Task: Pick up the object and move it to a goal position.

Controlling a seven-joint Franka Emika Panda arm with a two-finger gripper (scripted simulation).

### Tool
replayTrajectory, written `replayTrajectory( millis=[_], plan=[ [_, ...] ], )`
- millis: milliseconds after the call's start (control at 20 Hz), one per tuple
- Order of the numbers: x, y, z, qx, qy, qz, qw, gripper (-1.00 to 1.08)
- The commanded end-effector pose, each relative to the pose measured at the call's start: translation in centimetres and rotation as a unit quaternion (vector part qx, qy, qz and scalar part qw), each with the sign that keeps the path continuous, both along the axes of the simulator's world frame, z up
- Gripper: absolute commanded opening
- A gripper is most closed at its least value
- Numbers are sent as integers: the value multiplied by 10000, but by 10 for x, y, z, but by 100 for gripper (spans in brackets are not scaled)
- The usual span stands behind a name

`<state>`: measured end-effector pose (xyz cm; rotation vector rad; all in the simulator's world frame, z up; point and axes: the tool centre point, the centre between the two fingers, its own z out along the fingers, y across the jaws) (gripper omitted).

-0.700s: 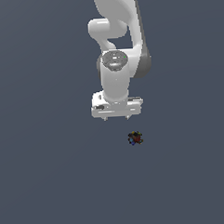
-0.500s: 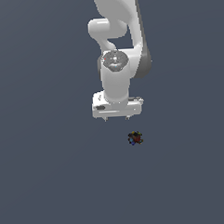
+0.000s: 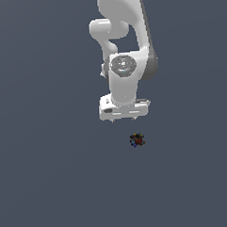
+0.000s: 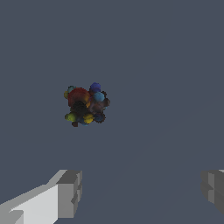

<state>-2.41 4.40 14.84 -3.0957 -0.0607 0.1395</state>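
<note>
White arm hangs over plain grey floor. Gripper points down, fingers spread wide apart, nothing between them. Object, small knobbly dark lump with red, blue, yellow, green bumps, lies on the floor near the gripper, slightly toward the exterior view's right and lower in frame, not touching. Wrist view: object sits clear of both fingertips, outside the gap. No containers visible.

The object lies on the floor, apart from the end effector.
</note>
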Motion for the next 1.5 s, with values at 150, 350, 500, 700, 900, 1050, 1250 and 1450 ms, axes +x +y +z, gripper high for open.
replayTrajectory(
  millis=[150, 350, 500, 700, 900, 1050, 1250, 1450],
  plan=[
    [1, 1, -1, -10, -1, -127, 9999, 100],
    [2, 3, -3, -28, -1, -341, 9994, 100],
    [4, 5, -5, -46, -2, -559, 9984, 100],
    [6, 9, -9, -78, -3, -934, 9956, 100],
    [9, 14, -13, -118, -6, -1404, 9900, 100],
    [12, 17, -17, -149, -9, -1774, 9840, 100],
    [15, 22, -22, -190, -14, -2264, 9739, 100],
    [18, 27, -26, -230, -21, -2747, 9612, 100]
  ],
)
